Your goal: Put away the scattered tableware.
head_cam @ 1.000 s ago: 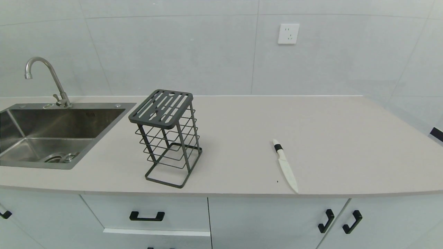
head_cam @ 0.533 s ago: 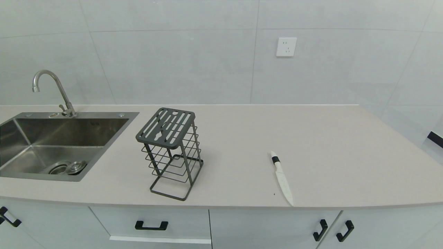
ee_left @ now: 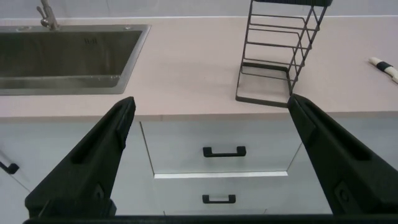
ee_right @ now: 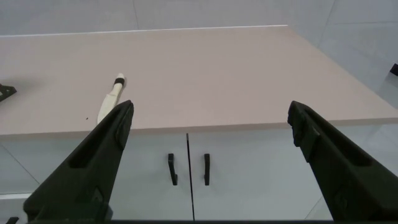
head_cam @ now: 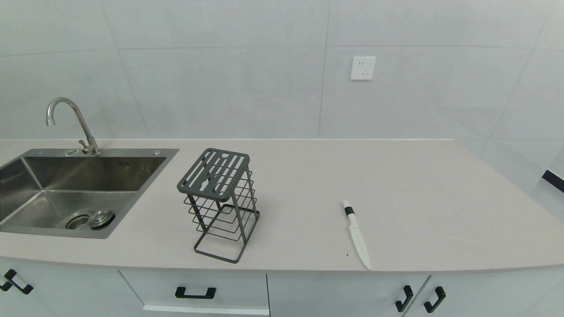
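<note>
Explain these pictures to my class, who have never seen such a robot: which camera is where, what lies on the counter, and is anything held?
This is a two-armed robot on wheels, facing a kitchen counter. The wide picture comes from a camera on its head; the other two come from its wrists, where the dark prongs are each arm's grasping tool. The left tool and the right tool are open and hold nothing. On the counter stands a dark wire rack; to its right lies a white knife with a black band, near the front edge. A sink sits at the left.
</note>
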Available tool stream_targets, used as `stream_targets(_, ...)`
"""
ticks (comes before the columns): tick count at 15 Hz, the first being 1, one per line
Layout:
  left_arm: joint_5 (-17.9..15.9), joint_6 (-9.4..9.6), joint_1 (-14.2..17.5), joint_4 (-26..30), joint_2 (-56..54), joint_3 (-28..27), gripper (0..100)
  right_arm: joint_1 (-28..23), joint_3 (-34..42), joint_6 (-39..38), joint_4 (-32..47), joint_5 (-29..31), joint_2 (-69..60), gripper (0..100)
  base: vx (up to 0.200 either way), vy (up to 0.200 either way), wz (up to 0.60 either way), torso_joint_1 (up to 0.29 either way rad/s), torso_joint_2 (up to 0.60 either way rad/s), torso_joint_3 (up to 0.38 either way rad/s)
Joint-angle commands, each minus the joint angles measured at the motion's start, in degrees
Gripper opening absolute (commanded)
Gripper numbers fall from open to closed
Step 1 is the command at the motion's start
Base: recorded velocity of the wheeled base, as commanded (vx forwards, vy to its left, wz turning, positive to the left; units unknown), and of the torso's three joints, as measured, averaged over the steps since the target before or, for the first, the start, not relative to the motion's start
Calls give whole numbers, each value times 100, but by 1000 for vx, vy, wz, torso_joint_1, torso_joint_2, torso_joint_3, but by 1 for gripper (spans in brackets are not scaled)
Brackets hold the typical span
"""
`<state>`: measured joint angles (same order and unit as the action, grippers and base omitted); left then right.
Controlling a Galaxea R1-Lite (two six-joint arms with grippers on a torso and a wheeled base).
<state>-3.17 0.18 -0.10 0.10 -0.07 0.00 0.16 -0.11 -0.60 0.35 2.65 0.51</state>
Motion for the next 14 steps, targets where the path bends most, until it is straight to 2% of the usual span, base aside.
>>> stream_targets(1, 1, -1, 1, -1, 16, 0, 100, -7, 2, -2, 0, -1, 2, 100, 0, 0, 0, 0, 0, 0)
stream_targets(3, 1, 8, 1, -1, 7, 0, 100, 2, -7, -2, 0, -1, 2, 100, 0, 0, 0, 0, 0, 0)
stream_targets(6, 1, 8, 1, -1, 7, 0, 100, 2, -7, -2, 0, -1, 2, 100, 0, 0, 0, 181, -7, 173)
stream_targets(14, 1, -1, 1, -1, 7, 0, 100, 2, -7, -2, 0, -1, 2, 100, 0, 0, 0, 322, -53, 259)
